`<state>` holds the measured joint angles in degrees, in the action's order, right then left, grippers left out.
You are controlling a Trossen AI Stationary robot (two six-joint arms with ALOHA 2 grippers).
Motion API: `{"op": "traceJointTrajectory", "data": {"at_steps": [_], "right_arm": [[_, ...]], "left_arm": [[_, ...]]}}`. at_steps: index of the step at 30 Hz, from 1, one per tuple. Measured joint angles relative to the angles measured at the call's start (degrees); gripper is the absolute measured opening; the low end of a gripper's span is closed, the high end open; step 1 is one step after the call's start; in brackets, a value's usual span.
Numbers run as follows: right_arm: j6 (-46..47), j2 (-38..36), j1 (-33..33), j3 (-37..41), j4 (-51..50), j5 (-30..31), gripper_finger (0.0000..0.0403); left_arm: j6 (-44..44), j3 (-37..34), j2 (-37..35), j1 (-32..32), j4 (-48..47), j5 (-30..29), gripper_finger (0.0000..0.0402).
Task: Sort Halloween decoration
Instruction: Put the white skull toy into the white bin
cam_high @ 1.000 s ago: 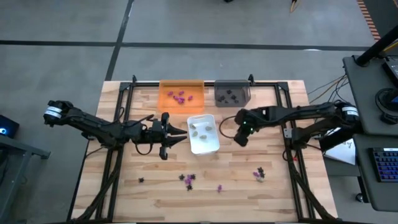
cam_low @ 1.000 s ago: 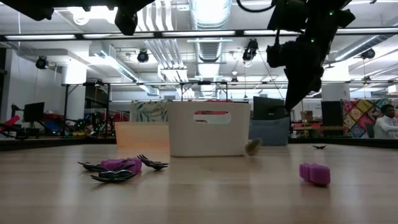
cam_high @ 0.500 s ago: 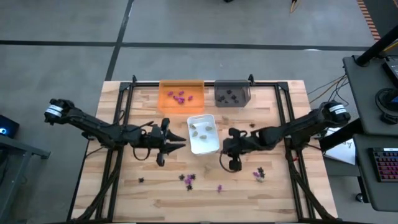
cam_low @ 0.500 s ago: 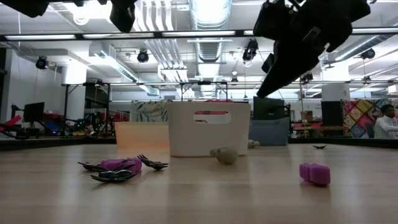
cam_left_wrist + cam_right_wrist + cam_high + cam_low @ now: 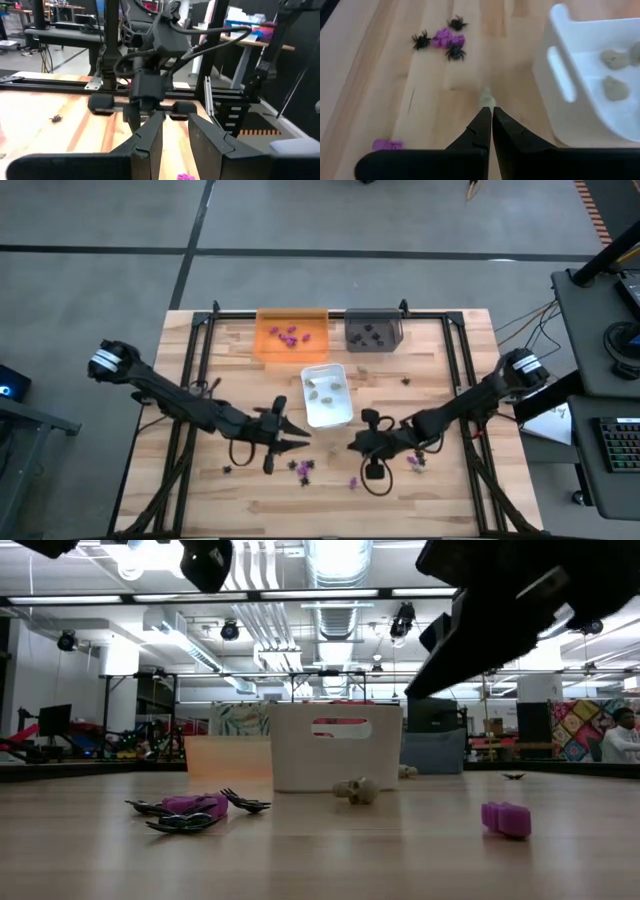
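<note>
The Halloween decoration lies loose on the wood near the near edge: a black piece (image 5: 228, 470), a purple-and-black cluster (image 5: 302, 468), a purple piece (image 5: 353, 481) and another cluster (image 5: 415, 461). A pale beige piece (image 5: 486, 98) lies on the table just beyond my right gripper (image 5: 491, 111), which is shut and slants down at it from above (image 5: 350, 446). It shows in front of the white tray (image 5: 356, 790) in the low view. My left gripper (image 5: 303, 442) hovers level, facing the right one, slightly open (image 5: 176, 117), with nothing between its fingers.
The white tray (image 5: 345, 415) holds pale pieces. Behind it the orange tray (image 5: 265, 345) holds purple pieces and the grey tray (image 5: 350, 340) black ones. Black frame rails run along the table's left, right and far sides. A tiny black piece (image 5: 405, 381) lies right of the white tray.
My right gripper has swung from right of the white tray toward the near edge and tipped up to a slant, staying shut. My left gripper has gone toward the near edge and a little right. In the low view a pale piece now lies before the white tray where none lay.
</note>
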<state>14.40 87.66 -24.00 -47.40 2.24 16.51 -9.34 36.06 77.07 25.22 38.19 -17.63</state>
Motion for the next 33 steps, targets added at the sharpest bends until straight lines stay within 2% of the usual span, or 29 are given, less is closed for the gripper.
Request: {"op": "traceJointTrajectory", "data": {"at_steps": [10,24,33], "right_arm": [[-3.6,9.2,-0.8,-0.2,15.2,0.0,0.0022],[-3.4,12.8,-0.7,-1.0,16.3,3.7,0.0141],[-2.4,16.5,-0.6,-1.0,19.6,4.6,0.0155]], "left_arm": [[2.9,5.4,5.1,1.9,-0.2,-0.5,0.0076],[3.1,5.5,4.3,1.9,-0.4,-0.5,0.0076],[3.1,5.5,4.3,1.9,-0.3,-0.5,0.0076]]}}
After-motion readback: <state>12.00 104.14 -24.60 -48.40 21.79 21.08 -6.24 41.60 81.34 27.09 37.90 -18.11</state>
